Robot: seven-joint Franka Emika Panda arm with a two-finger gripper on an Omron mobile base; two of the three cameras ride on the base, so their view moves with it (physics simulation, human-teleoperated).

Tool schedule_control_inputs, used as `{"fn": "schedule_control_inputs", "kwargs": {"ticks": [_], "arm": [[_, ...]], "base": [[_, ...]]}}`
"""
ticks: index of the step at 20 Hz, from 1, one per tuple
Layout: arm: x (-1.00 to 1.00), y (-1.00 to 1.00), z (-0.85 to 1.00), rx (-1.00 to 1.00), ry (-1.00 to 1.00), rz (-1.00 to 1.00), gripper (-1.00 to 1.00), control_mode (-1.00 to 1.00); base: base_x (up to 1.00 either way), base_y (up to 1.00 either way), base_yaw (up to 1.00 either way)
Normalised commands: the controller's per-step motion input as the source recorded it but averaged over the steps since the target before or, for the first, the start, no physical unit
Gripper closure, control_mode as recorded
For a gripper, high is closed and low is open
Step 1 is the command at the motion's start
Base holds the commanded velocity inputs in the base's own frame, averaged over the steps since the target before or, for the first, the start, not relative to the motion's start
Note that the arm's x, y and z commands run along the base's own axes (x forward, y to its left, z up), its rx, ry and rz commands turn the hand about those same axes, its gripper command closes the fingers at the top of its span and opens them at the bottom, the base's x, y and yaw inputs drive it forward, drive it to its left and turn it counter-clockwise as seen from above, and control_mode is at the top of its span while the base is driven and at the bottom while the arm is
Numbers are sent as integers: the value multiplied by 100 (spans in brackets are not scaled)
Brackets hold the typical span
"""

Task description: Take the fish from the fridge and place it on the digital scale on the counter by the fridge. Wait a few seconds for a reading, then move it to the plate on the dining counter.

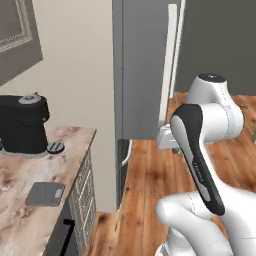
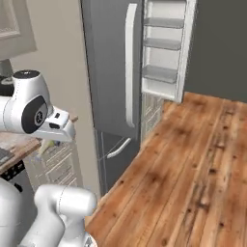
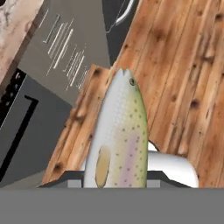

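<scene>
Fingers [image 3: 114, 181] closed on the slim pale fish [image 3: 117, 135] — in your hand view its silvery, speckled body with a pinkish-green flank rises from between them, head and small dark eye pointing up the picture. The finger tips themselves are mostly hidden behind the fish, so you see only their dark shoulders on either side of it.

Below the fish lies the brown wooden plank floor [image 3: 183, 65]; to the upper left of the hand view you have the grey cabinet front with pale panel trim [image 3: 61, 43] and a black oven-like panel [image 3: 22, 127].

In your left base view the white arm with dark joints [image 1: 200, 145] bends in front of the tall grey steel fridge [image 1: 142, 65], whose pale curved bar handle [image 1: 169, 60] runs down its closed door. To the left stands the pink-brown marbled tabletop [image 1: 35, 205], carrying the flat dark grey square digital scale [image 1: 45, 194] near its front edge and, well behind it, the tall black coffee machine [image 1: 22, 124]. The scale's top is bare — the fish is held in the air, apart from it.

In your right base view the other fridge door [image 2: 166, 48] stands open, showing white inner shelves, and the hand [image 2: 55, 126] sits just off the tabletop's edge.
</scene>
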Motion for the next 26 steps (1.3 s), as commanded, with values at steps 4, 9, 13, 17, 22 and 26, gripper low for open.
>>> {"fn": "schedule_control_inputs", "kwargs": {"ticks": [4, 9, 13, 17, 22, 26], "arm": [[0, 0, 0, 0, 0, 0, 100, 100], [0, 0, 0, 0, 0, 0, 100, 100], [0, 0, 0, 0, 0, 0, 100, 100], [0, 0, 0, 0, 0, 0, 100, 100], [0, 0, 0, 0, 0, 0, 100, 100], [0, 0, 0, 0, 0, 0, 100, 100]], "base": [[-73, 2, -83], [-94, 0, -74], [-100, -1, -54], [-100, -8, -24], [-100, -38, -12], [-100, -85, -6]]}}
